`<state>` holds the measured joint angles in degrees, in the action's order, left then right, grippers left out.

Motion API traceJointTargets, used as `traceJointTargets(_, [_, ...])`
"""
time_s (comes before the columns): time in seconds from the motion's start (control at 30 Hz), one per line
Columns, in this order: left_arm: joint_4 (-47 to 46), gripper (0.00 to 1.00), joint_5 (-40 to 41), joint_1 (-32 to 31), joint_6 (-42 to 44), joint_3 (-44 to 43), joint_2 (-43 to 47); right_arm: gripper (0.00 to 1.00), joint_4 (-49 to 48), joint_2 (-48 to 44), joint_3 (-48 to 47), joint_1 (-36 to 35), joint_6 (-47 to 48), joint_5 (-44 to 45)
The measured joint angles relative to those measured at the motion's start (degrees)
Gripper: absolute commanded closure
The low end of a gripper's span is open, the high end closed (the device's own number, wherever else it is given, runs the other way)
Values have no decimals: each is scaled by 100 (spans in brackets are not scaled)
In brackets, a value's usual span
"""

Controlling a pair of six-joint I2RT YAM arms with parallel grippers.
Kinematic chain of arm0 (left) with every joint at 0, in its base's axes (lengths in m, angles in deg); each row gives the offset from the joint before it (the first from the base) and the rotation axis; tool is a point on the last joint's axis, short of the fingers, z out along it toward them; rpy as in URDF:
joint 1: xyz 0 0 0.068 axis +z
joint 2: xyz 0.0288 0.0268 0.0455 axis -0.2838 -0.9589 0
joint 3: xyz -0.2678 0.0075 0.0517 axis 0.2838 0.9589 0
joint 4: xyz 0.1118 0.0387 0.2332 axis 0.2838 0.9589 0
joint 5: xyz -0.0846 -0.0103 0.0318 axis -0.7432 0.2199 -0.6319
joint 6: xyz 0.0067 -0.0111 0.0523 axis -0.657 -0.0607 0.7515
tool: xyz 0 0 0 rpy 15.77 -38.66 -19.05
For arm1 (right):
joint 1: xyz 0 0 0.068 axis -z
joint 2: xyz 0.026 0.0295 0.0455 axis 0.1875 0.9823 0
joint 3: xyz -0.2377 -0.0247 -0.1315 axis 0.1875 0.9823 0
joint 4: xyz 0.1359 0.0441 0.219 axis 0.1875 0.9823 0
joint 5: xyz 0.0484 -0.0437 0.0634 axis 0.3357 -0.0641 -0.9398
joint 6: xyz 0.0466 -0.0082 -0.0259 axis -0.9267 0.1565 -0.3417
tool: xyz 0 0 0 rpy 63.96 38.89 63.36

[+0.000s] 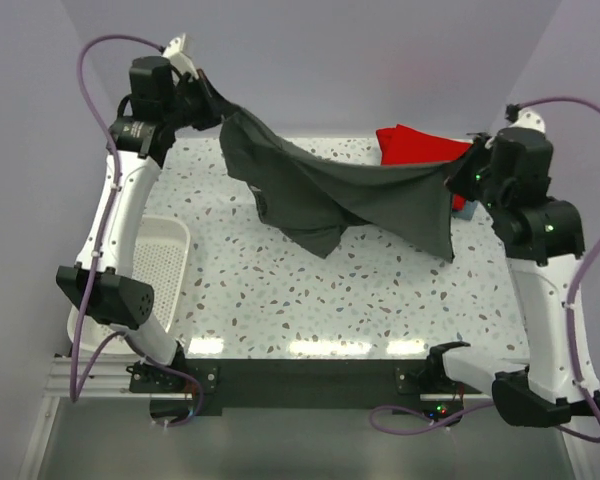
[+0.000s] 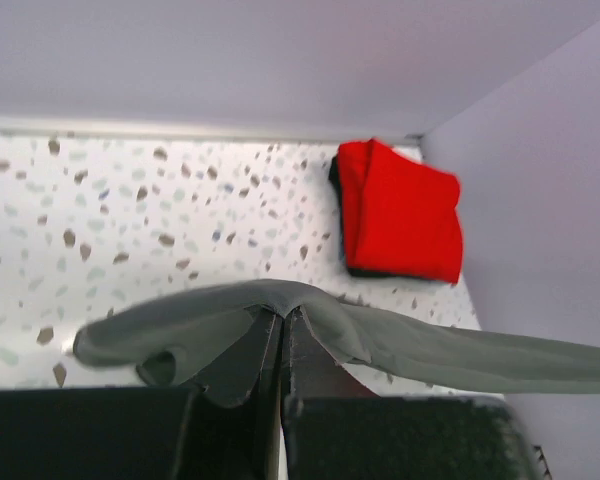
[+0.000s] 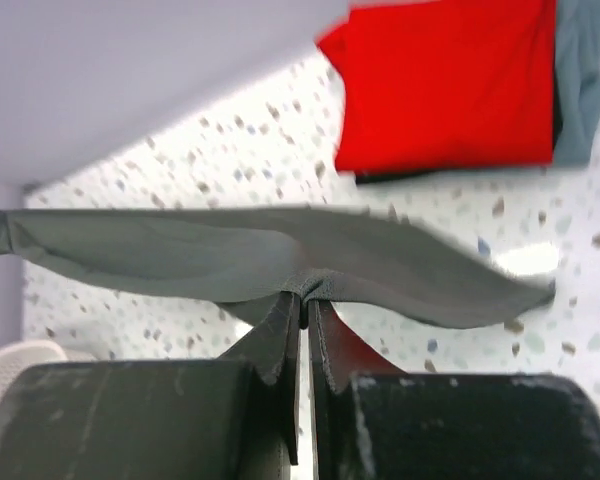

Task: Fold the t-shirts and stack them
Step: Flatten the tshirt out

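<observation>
The dark grey t-shirt [image 1: 340, 195] hangs stretched in the air between my two grippers, its lower part drooping toward the table. My left gripper [image 1: 212, 92] is shut on one edge of it at the back left; the pinch shows in the left wrist view [image 2: 283, 312]. My right gripper [image 1: 463, 165] is shut on the other edge at the right [image 3: 308, 290]. The folded red t-shirt [image 1: 420, 145] lies at the back right corner [image 2: 400, 210] [image 3: 445, 85]. The light blue-grey t-shirt [image 3: 580, 80] lies beside the red one, mostly hidden in the top view.
A white perforated basket [image 1: 155, 265] stands at the table's left edge. The speckled tabletop [image 1: 280, 290] is walled at the back and both sides. A dark folded layer shows under the red shirt [image 2: 365, 270].
</observation>
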<state>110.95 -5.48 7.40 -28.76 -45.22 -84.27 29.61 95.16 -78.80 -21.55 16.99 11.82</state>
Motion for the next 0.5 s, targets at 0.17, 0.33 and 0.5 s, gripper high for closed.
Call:
traceJointTargets(0.17, [-142, 100, 2, 90, -273, -835, 247, 100, -46, -42, -1443, 0, 293, 192])
traceJointTargets(0.33, [-205, 100, 236, 120, -409, -835, 1040, 100, -282, -588, -1526, 0, 562, 234])
traceJointTargets(0.5, [-205, 100, 579, 120, -411, -835, 1897, 100, -428, -1182, -1445, 0, 682, 232])
